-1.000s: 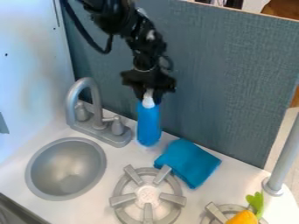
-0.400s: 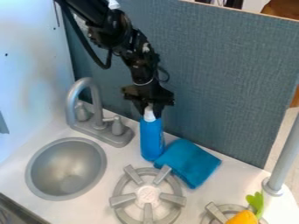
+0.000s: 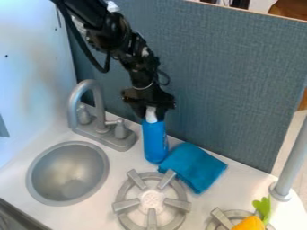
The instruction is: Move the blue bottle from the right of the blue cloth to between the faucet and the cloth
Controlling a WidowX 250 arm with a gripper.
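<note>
we see the gripper (image 3: 151, 111) closed around the white top of the blue bottle (image 3: 155, 140), which is upright over the desk (image 3: 94, 183), between the silver faucet (image 3: 90, 105) and the folded teal cloth (image 3: 194, 166). the round sink (image 3: 67, 173) and a gray burner (image 3: 151, 203) are nearby.

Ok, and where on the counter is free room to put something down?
Right of the cloth, up to the pole; also a patch between the sink and the left burner, at front. Crowded: around the bottle in the pincer, near tap and cloth.
</note>
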